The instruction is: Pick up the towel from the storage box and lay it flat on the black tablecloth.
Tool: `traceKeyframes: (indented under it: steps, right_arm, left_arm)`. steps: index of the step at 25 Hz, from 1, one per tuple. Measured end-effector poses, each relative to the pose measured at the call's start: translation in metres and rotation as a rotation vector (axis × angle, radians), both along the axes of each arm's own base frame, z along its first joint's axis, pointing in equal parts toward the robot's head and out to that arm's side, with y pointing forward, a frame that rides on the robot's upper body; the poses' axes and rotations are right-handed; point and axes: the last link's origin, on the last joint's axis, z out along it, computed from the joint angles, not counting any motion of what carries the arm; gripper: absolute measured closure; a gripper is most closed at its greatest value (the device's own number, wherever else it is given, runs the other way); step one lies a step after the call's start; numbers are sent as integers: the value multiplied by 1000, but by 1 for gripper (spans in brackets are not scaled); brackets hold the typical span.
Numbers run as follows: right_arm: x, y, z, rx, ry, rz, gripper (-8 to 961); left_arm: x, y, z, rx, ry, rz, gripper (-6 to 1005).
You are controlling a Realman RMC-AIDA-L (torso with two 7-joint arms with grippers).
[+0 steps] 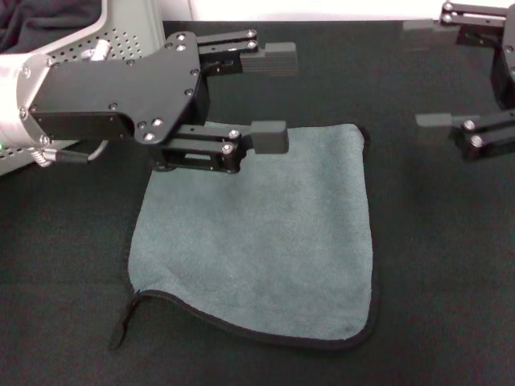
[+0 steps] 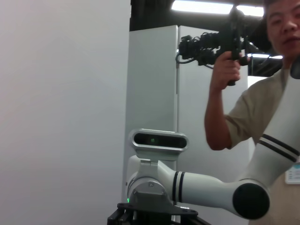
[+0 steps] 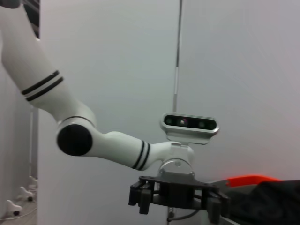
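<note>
We are seeing the towel [image 1: 257, 241] lying spread on the black tablecloth [image 1: 434, 265], both near corners lying flat, left claw [image 1: 269, 96] hovering spread wide above its far edge, right claw [image 1: 451, 76] waiting open at far right, storage box [image 1: 121, 36] sitting far left, white walls around.

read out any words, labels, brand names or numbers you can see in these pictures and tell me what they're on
No text can be read in any view.
Badge on the person's chest, left wrist view: print too small and blurred to read.
Towel, storage box, left gripper, right gripper: no lettering visible.
</note>
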Motion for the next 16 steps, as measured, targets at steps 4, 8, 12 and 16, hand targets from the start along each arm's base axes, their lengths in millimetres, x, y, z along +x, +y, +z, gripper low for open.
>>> traceKeyframes:
  steps: [4,8,12,16]
  right_arm:
    - [-3,4,-4,5,2,-10,73]
    - [-5,9,-6,-3,13,-22,74]
    - [-6,9,-7,-5,15,-21,74]
    - [-6,9,-7,-3,19,-19,74]
  left_arm:
    - [2,6,1,14,27,20,227]
    - [1,9,0,26,59,32,227]
    - [0,12,1,44,65,46,227]
    - [-2,13,2,58,62,50,227]
